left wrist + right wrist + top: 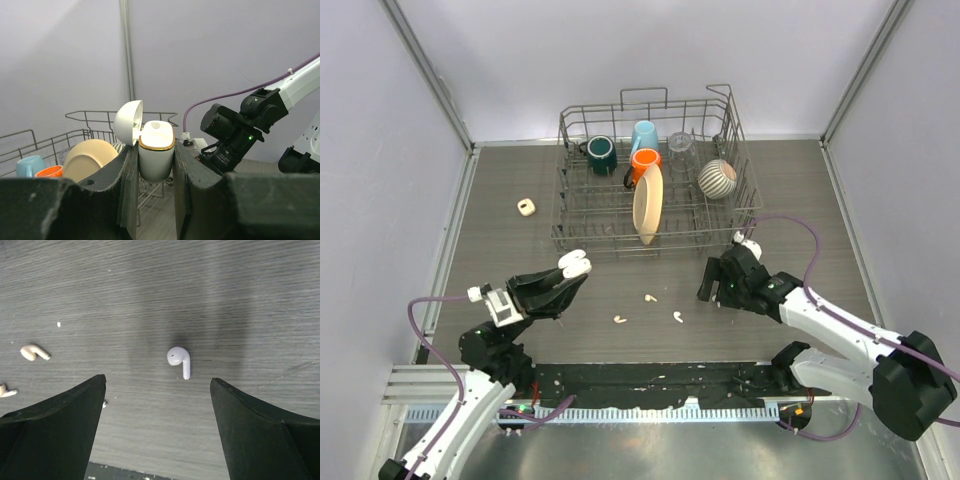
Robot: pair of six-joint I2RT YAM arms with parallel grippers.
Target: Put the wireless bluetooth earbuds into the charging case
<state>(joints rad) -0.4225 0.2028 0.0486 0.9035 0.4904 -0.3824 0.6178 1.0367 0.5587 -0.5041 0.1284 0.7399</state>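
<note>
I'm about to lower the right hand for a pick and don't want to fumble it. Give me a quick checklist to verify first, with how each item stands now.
1. The right hand is open and empty: ok.
2. The white earbud lies on the table between its fingers: ok, roughly centred.
3. The cream earbuds are out of the closing path: ok, off to one side.
4. The left hand is shut on the charging case: ok, held upright.
5. The lid is open: ok, tipped back.
6. A free socket in the case: cannot tell, the interior is not shown.
</note>
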